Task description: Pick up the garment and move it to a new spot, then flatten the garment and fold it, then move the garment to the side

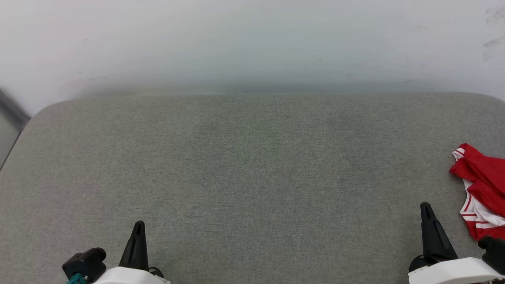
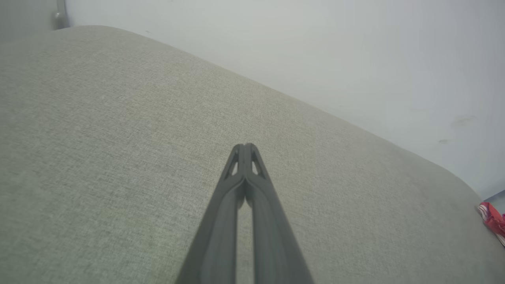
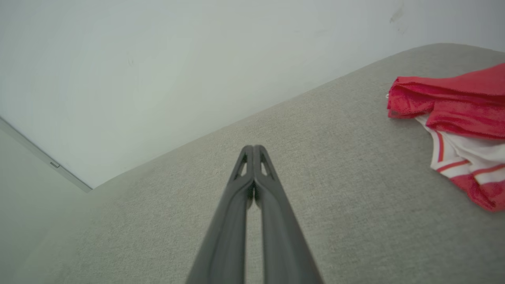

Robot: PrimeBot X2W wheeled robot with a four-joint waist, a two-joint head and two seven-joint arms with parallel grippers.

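The garment point(image 1: 482, 185) is a crumpled red shirt with white, red-striped parts, lying at the right edge of the grey cushioned surface point(image 1: 252, 165) and cut off by the frame. In the right wrist view the garment point(image 3: 453, 114) lies to the upper right of my right gripper point(image 3: 253, 148), whose fingers are pressed together on nothing. In the head view my right gripper point(image 1: 426, 207) stands just left of the garment, apart from it. My left gripper point(image 1: 139, 225) is at the lower left, shut and empty; its tips point(image 2: 244, 146) touch. A red scrap of the garment point(image 2: 492, 221) shows far right.
A pale wall point(image 1: 252, 43) rises behind the grey surface. The surface's rounded left corner point(image 1: 43, 112) drops off toward a dark strip point(image 1: 12, 108) at the far left.
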